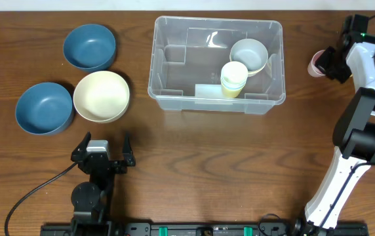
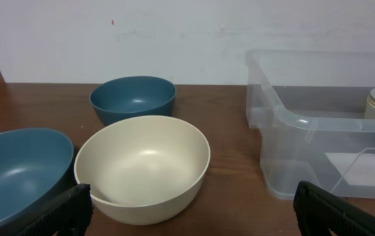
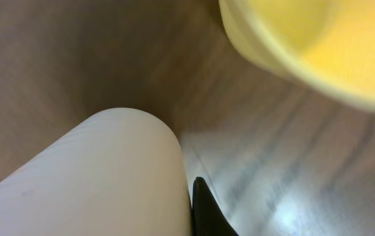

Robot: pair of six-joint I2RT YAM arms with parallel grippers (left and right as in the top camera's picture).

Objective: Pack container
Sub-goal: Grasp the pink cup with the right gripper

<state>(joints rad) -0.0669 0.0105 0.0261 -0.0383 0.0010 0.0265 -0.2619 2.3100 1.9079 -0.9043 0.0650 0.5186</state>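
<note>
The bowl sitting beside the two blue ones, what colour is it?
The bowl is plain cream, with no pattern. The left wrist view shows it best.

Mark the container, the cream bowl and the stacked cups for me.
container (image 1: 177, 72): overhead view, bare floor at its left end.
cream bowl (image 1: 101, 96): overhead view, middle of its inside.
stacked cups (image 1: 234, 72): overhead view, inside of the top cup.

Straight ahead of the left gripper the cream bowl bars the way, with a blue bowl just beside it on the left. Ahead to the right, bare table runs up to the container, whose near-left half stands free.
</note>
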